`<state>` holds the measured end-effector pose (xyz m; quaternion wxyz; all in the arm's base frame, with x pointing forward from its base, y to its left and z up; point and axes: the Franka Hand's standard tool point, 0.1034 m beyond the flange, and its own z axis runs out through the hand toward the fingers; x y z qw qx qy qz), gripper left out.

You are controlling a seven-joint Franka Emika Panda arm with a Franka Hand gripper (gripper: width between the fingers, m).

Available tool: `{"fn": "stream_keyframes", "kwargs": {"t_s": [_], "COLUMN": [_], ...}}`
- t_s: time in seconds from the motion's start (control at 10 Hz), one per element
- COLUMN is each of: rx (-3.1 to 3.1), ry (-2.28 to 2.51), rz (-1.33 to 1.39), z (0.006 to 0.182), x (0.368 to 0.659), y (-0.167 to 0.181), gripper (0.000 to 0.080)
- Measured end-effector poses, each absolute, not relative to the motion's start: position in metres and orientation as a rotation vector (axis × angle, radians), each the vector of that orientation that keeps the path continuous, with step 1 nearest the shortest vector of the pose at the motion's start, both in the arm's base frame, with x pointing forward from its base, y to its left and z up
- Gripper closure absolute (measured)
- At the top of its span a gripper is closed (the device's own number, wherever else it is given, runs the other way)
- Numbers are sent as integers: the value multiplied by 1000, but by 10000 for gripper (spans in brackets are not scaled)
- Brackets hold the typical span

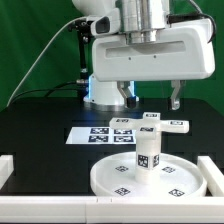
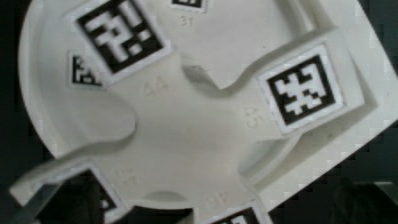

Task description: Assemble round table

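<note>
Near the exterior camera lies the round rimmed disc (image 1: 150,180), white and flat on the black counter (image 1: 40,125), with small black-white tags (image 1: 170,171) scattered over its face. Standing upright at about its middle is the short cylindrical leg (image 1: 147,155), itself tagged on its side. White rails edge the counter: one (image 1: 5,168) at the exterior view's left, one (image 1: 213,166) at its right touching the disc's rim.

Behind the disc, the marker board (image 1: 100,133) lies flat on the counter, while the cross-shaped foot piece (image 1: 168,125) rests on top of the upright leg. Over both hangs the arm's white gripper (image 1: 150,100), its jaws spread wide apart and holding nothing (each finger ends well above the counter), partly screening the space behind.

Seen from the wrist, a white part (image 2: 187,125) with ribbed arms and two large tags fills the frame; I cannot tell which part.
</note>
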<state>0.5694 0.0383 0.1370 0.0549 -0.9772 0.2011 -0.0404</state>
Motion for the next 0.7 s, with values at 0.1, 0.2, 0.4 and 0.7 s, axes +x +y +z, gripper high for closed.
{"fn": "stream_keyframes", "kwargs": {"t_s": [0.1,0.2,0.4,0.7], "rx": [-3015,-3040,-3057,-3051], "ry": [376,209,70,-598], "rz": [-125,-118,-123,-122], "z": [133,126,124,122], "x": [568,566,565,566], "y": [40,42,41,27], "gripper": [151,150,150,150]}}
